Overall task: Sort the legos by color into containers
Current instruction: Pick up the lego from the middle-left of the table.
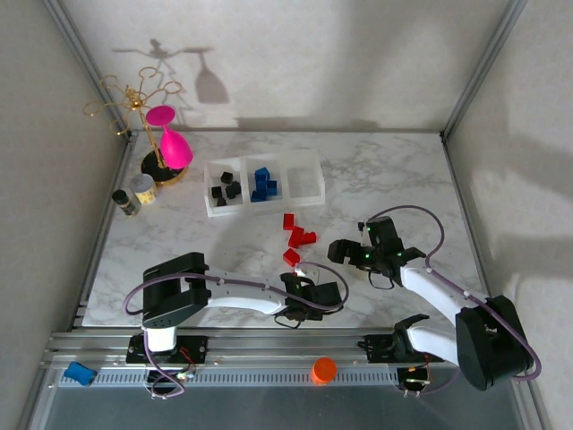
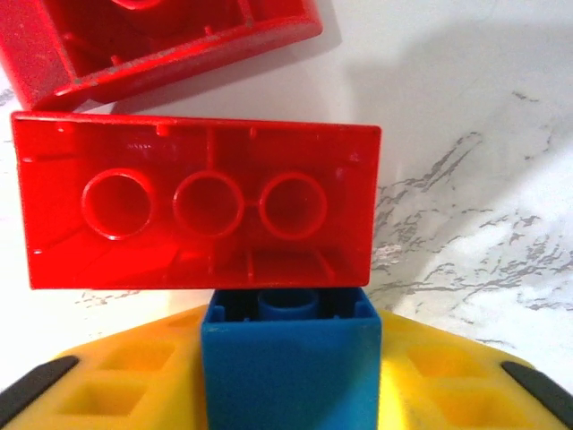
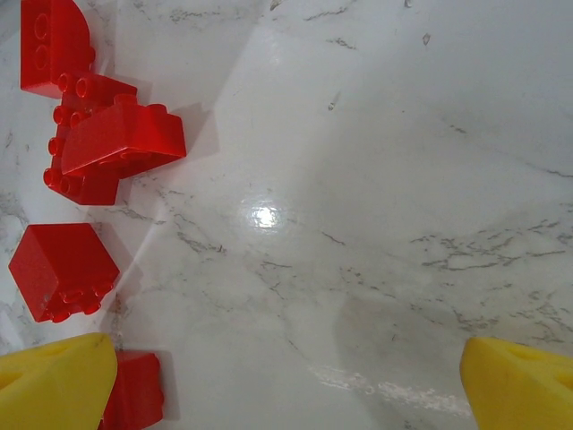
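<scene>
The left gripper (image 1: 313, 296) clamps a blue brick (image 2: 291, 363).
One red brick (image 2: 197, 210) lies just ahead; the right gripper (image 3: 286, 381) gapes wide above the table (image 3: 358, 179).

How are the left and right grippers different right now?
The left gripper is closed on a blue brick; the right gripper is wide open, holding nothing. The left gripper faces the hollow underside of a red brick close up; the right gripper hangs over bare marble beside red bricks. Both have yellow fingers.

table (image 1: 385, 179): white, grey-veined marble | loose legos (image 1: 300, 237): red | left pincer pads (image 2: 116, 381): yellow | pinched lego (image 2: 291, 367): blue
</scene>
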### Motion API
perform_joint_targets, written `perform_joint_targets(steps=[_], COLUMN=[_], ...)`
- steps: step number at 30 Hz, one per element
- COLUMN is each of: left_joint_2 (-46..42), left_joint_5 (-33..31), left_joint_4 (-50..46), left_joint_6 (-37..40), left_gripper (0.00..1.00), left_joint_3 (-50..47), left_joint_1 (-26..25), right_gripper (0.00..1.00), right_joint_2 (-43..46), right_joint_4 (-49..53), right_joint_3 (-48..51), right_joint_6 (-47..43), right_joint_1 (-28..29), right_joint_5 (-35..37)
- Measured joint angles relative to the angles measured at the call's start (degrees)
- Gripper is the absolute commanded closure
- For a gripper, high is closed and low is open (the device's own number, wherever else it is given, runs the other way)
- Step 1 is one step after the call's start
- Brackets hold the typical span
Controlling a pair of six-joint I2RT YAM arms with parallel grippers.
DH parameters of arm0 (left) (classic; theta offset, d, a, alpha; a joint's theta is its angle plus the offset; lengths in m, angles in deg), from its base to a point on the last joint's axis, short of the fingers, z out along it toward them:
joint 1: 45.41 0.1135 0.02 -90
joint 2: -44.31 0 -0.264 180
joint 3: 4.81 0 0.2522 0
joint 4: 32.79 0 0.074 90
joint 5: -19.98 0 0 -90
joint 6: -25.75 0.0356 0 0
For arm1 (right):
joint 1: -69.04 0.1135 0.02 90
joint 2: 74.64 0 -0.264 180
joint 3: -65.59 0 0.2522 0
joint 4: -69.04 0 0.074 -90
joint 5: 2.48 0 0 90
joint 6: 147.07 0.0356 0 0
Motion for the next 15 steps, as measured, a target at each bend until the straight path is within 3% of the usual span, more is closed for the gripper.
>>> perform_joint_targets(steps=[8,15], left_joint_2=[-1.3,-9.9], left_joint_5=[-0.1,-1.9], left_joint_4=[0.4,-0.3], left_joint_6=[0.1,1.2], left_gripper=[0.71,0.72], left_joint_3=[-0.1,-0.2], left_joint_1=[0.3,3.2], right_gripper=[0.01,0.01], right_joint_2=[0.6,1.5], right_joint_4=[-1.3,-3.0], right_joint_3=[0.0,0.0], right_joint_6=[-1.1,-2.1], right_joint_1=[-0.1,0.5], right_joint_5=[-2.4,-4.2])
